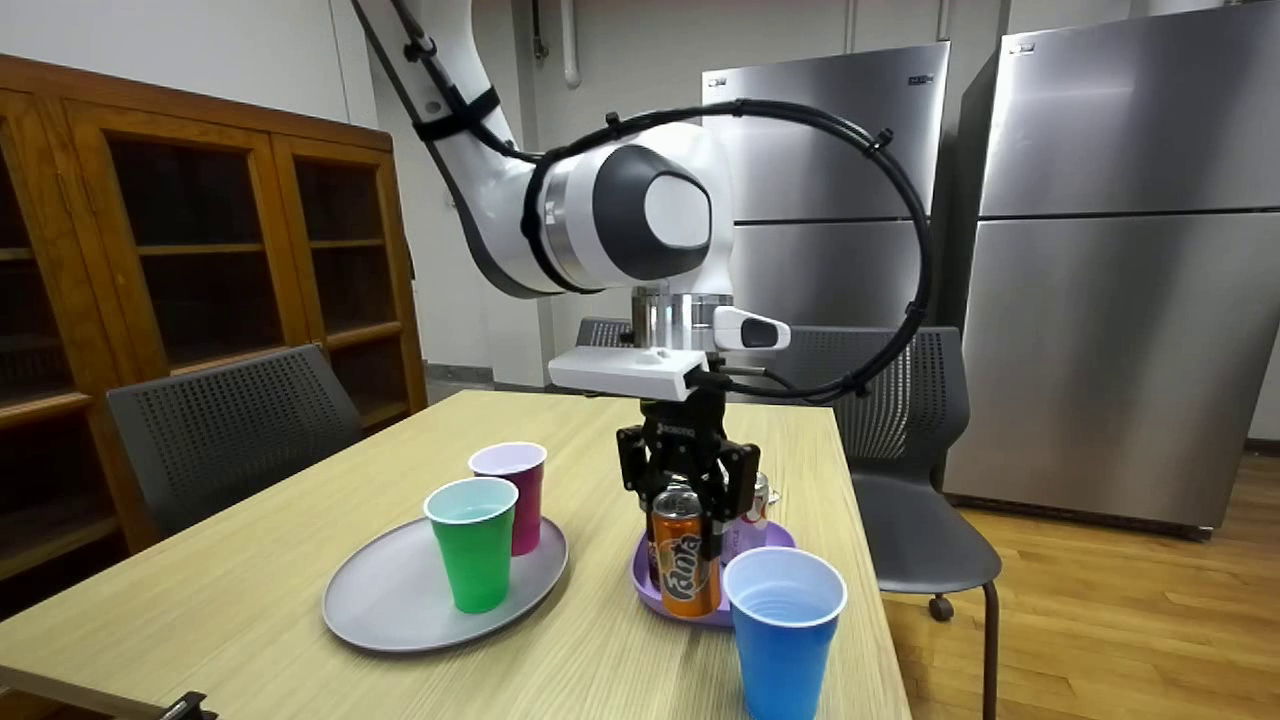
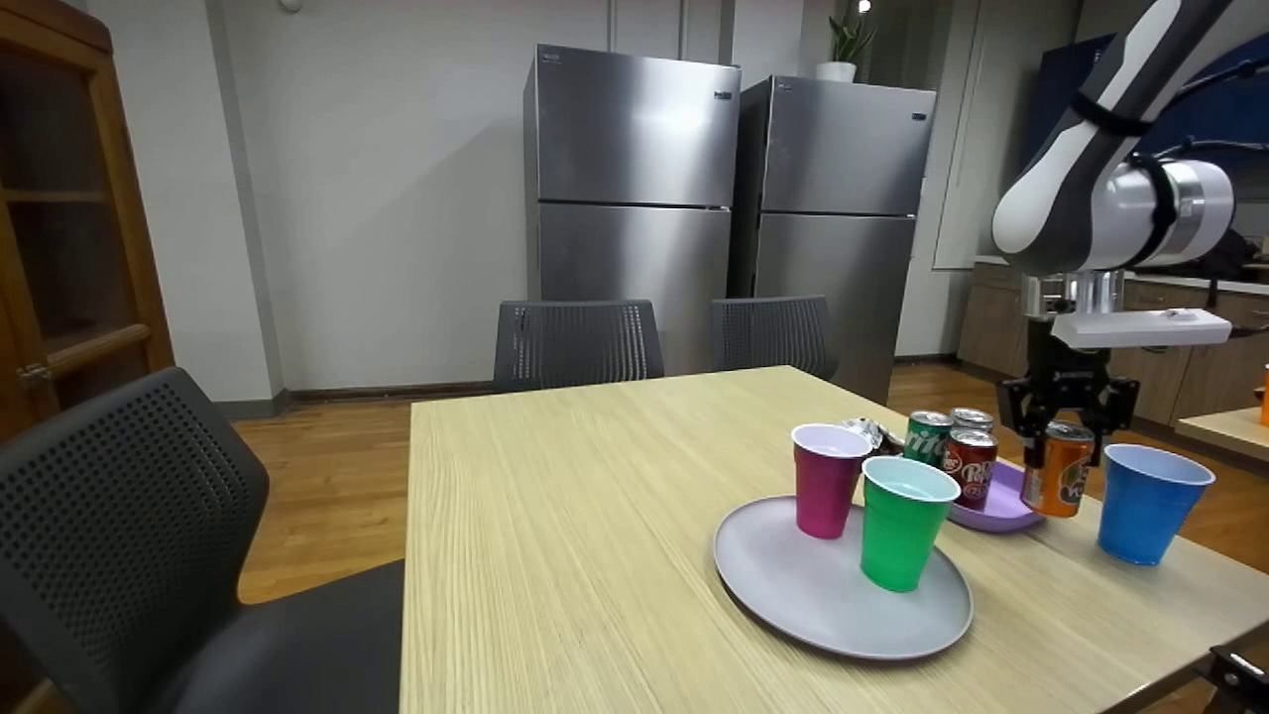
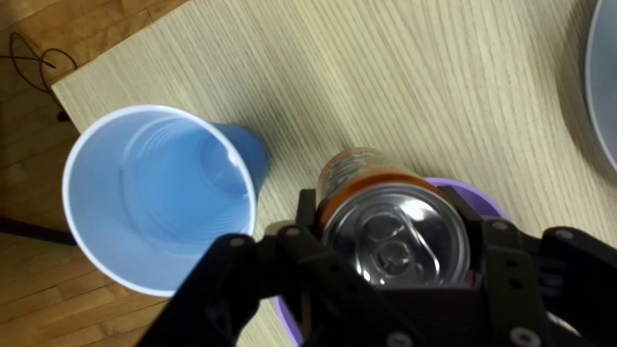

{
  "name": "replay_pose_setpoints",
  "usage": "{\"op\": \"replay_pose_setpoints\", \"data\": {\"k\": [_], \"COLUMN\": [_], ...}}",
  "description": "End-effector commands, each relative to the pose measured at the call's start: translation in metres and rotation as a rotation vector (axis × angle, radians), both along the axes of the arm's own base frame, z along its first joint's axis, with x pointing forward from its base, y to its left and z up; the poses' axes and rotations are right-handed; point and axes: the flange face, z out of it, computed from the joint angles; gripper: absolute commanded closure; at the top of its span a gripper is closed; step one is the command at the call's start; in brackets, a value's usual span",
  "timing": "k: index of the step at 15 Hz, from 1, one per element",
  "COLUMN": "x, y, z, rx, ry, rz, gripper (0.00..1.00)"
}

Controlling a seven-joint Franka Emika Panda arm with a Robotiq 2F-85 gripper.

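My gripper (image 1: 682, 525) is shut on an orange Fanta can (image 1: 685, 570). In the wrist view its fingers (image 3: 381, 205) press both sides of the can, whose silver lid (image 3: 395, 236) faces the camera. The can is nearly upright at the edge of a purple plate (image 2: 1006, 496); I cannot tell exactly how far it is off the table. A blue cup (image 1: 785, 640) stands upright beside it, also in the wrist view (image 3: 159, 202). A green Sprite can (image 2: 927, 441), a red Dr Pepper can (image 2: 970, 471) and a silver-topped can (image 2: 972, 419) stand on the purple plate, partly hidden.
A grey plate (image 1: 375, 590) holds a green cup (image 1: 475, 550) and a magenta cup (image 1: 530, 510) on the wooden table (image 2: 595, 516). Crumpled foil (image 2: 872, 432) lies behind the cups. Dark chairs (image 1: 235, 430) surround the table. Steel refrigerators (image 2: 634, 149) stand behind.
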Motion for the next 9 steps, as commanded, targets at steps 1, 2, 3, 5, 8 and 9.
{"op": "replay_pose_setpoints", "data": {"k": [1, 2, 3, 5, 8, 9], "x": [0.011, 0.012, 0.013, 0.015, 0.020, 0.022], "y": [-0.017, -0.021, -0.024, -0.030, -0.037, -0.039], "z": [0.004, 0.005, 0.005, 0.005, 0.004, 0.004], "rx": [0.009, 0.008, 0.009, 0.010, 0.011, 0.010], "ry": [0.020, 0.021, 0.024, 0.026, 0.027, 0.027], "rz": [-0.034, -0.040, -0.047, -0.058, -0.077, -0.083], "gripper": [0.62, 0.62, 0.62, 0.62, 0.62, 0.62]}}
